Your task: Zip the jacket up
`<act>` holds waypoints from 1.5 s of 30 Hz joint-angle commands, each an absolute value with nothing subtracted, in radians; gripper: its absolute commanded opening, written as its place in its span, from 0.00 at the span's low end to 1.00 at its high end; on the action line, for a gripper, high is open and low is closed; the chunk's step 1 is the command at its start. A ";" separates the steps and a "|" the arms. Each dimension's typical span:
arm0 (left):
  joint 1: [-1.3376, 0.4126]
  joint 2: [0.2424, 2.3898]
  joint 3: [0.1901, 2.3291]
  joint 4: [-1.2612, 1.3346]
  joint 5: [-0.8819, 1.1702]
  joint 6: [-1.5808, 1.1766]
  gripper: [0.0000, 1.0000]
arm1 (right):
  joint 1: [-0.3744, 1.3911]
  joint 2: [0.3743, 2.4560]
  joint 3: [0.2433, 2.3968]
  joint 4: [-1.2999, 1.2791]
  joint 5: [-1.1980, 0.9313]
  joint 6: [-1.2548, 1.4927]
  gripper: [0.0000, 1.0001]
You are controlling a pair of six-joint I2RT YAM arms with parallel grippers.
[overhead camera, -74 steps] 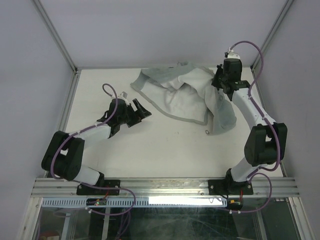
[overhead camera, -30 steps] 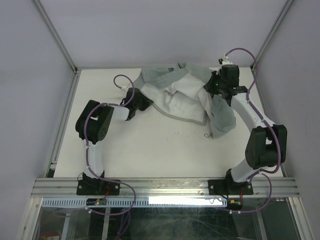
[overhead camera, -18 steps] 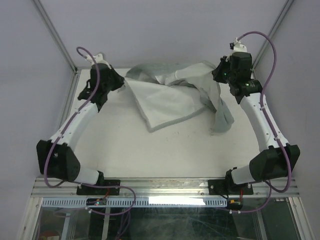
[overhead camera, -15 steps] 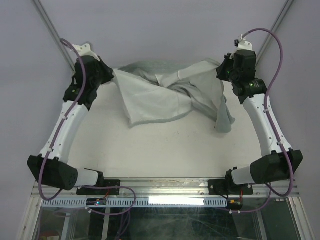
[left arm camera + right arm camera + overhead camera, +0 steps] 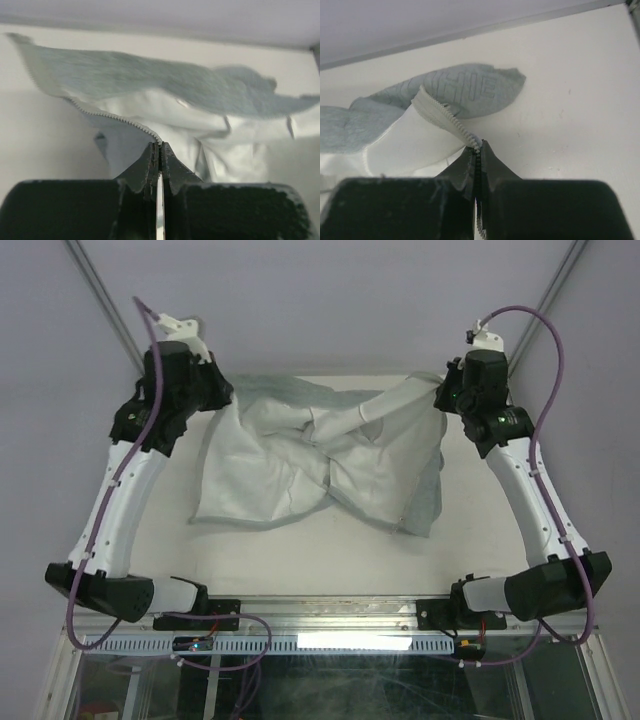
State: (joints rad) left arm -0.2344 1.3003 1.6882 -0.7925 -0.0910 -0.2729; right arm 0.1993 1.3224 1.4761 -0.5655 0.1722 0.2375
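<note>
Open jacket [image 5: 270,475] stretched left to right

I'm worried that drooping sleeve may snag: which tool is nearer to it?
Right. The sleeve droops just bases-side of the right tool, which pinches one zipper edge of the jacket; the left tool pinches the other edge, across the whole jacket.

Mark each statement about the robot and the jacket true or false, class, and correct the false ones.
1. The left pincer is shut on a zipper edge of the jacket. True.
2. The right pincer hangs open, holding nothing. False: it is shut on a toothed zipper edge of the jacket.
3. The jacket is fully zipped. False: it is spread open, with its white lining showing.
4. The jacket is held up between the two pincers. True.
</note>
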 commanded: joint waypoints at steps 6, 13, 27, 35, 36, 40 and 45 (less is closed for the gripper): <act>-0.542 1.552 1.549 -0.631 0.074 -0.363 0.00 | 0.442 1.516 1.429 -0.358 0.107 0.268 0.05; -0.627 1.663 1.532 -0.507 0.254 -0.439 0.15 | 0.489 1.662 1.474 -0.352 -0.005 0.278 0.25; -0.479 1.240 1.243 -0.475 0.273 -0.442 0.73 | 0.490 1.373 1.166 -0.320 -0.085 0.244 0.64; -0.183 1.138 1.087 -0.521 0.283 -0.391 0.83 | 0.514 1.378 1.016 -0.241 -0.155 0.264 0.68; -0.153 1.134 1.075 -0.522 0.278 -0.388 0.83 | 0.521 1.394 1.001 -0.224 -0.153 0.270 0.68; -0.029 1.113 1.036 -0.518 0.248 -0.386 0.88 | 0.557 1.480 0.959 -0.156 -0.158 0.299 0.68; 0.085 1.095 0.970 -0.476 0.226 -0.383 0.96 | 0.606 1.575 0.949 -0.119 -0.222 0.307 0.68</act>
State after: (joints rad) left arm 0.0189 1.1400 1.0023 -0.5350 0.2394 -0.4026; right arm 0.5755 1.5330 0.9554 -0.2092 -0.1562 0.2840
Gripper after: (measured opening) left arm 0.941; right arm 0.677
